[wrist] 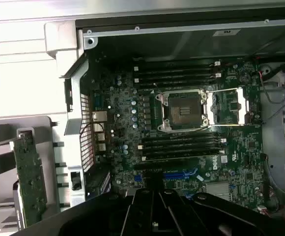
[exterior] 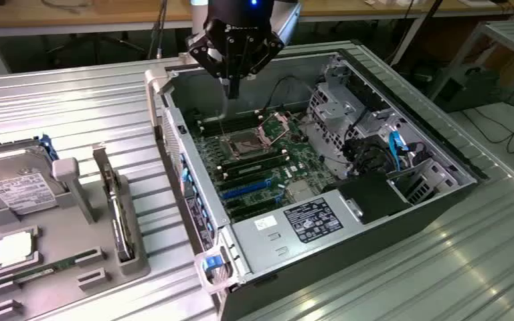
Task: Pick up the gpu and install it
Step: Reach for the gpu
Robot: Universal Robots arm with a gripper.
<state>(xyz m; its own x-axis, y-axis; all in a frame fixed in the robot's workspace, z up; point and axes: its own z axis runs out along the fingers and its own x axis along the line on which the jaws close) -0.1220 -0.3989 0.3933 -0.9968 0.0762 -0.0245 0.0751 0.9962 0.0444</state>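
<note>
Gripper [exterior: 232, 92] at upper centre of the exterior view, fingers pressed together, nothing held. It hangs over the upper end of the open computer case [exterior: 417, 110], above the motherboard [exterior: 266, 177]. Gpu [exterior: 116, 204] is at the exterior view's left, standing on edge in a slot of the grey holder tray [exterior: 69, 247], just beside the case wall and well apart from the gripper. Hard drive [exterior: 16, 187] with a white label leans on the same tray, further left. Memory stick [exterior: 43, 273] lies flat at lower left. Wrist view: CPU socket [wrist: 184, 110] and blue expansion slots [wrist: 179, 174] on the board.
</note>
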